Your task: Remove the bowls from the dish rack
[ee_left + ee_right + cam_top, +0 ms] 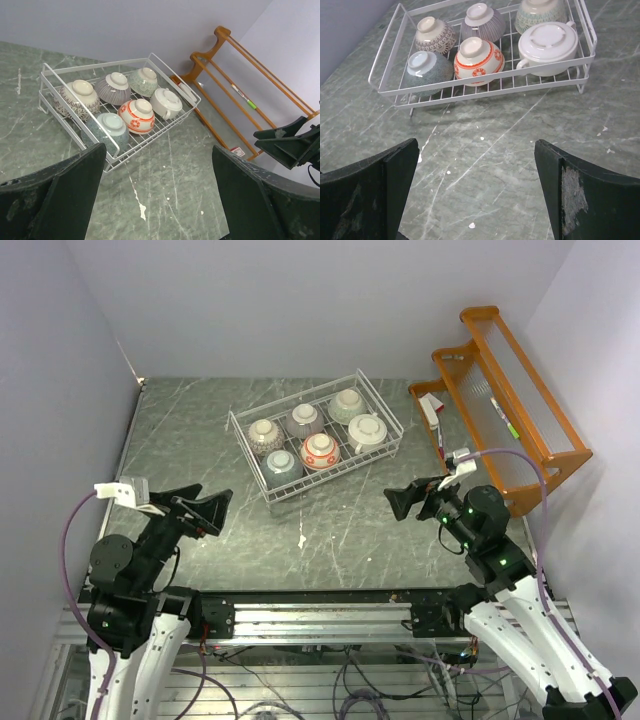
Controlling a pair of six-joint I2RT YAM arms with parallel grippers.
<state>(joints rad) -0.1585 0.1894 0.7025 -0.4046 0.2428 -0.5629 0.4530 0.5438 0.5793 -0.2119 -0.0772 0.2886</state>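
Now | my left gripper (220, 512) and right gripper (395, 505) both spread, empty | bowls (319, 450) inverted in dish rack (520, 82) | likely glazed, slippery, breakable | I'd pinch a foot ring

left arm (130, 565): lower left of the top view, elbow bent, wrist pointing toward the centre.
left end effector (218, 512): jaws wide apart, holding nothing.
right arm (492, 540): lower right of the top view, bent, wrist pointing left.
right end effector (395, 504): jaws wide apart, holding nothing.
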